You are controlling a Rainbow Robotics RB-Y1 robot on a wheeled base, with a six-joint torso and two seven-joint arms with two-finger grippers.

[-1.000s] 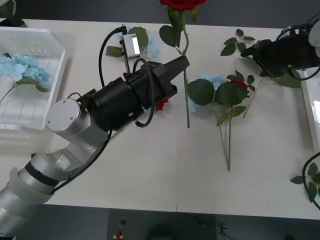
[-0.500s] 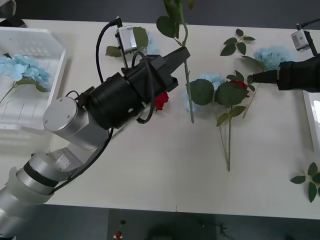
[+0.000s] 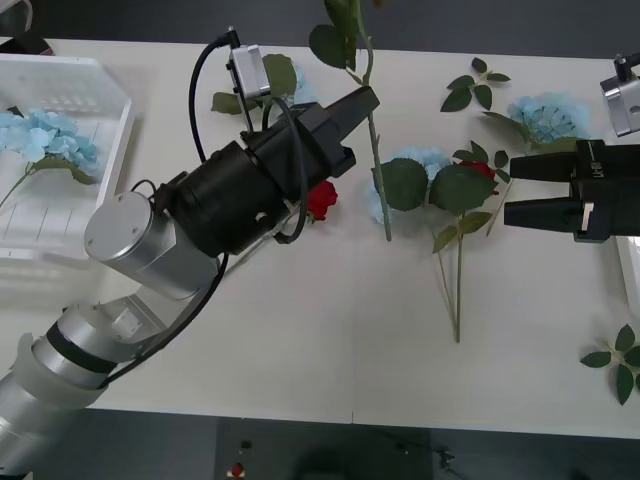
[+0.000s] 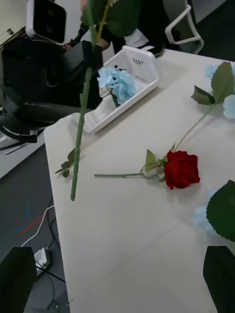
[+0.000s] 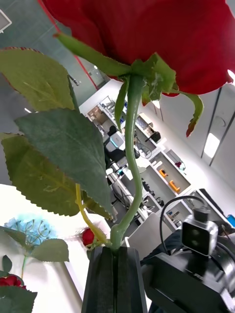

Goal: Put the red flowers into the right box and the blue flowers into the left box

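Note:
My left gripper (image 3: 366, 101) (image 5: 116, 250) is shut on the green stem of a red flower (image 5: 161, 34), held up over the table's far middle; its stem (image 3: 380, 180) hangs down. Another red flower (image 3: 320, 198) (image 4: 181, 168) lies beside the left arm, and a third (image 3: 481, 168) peeks through leaves. Blue flowers lie at the centre (image 3: 425, 160) and far right (image 3: 548, 115); one (image 3: 45, 135) (image 4: 117, 83) rests in the left box (image 3: 122, 120) (image 4: 144, 63). My right gripper (image 3: 510, 192) (image 4: 117, 293) hovers open, right of the central flowers. The right box (image 3: 628, 265) shows its rim.
Loose green leaf sprigs lie at the far right (image 3: 478, 85) and at the near right edge (image 3: 620, 360). Long stems (image 3: 458, 280) trail toward the table's front. The left arm's bulk (image 3: 240, 200) spans the left middle. Bare table stretches along the front.
The left gripper raised the rose, taking its bloom out of the front view. The right gripper moved nearer along the right side, uncovering the far right blue flower.

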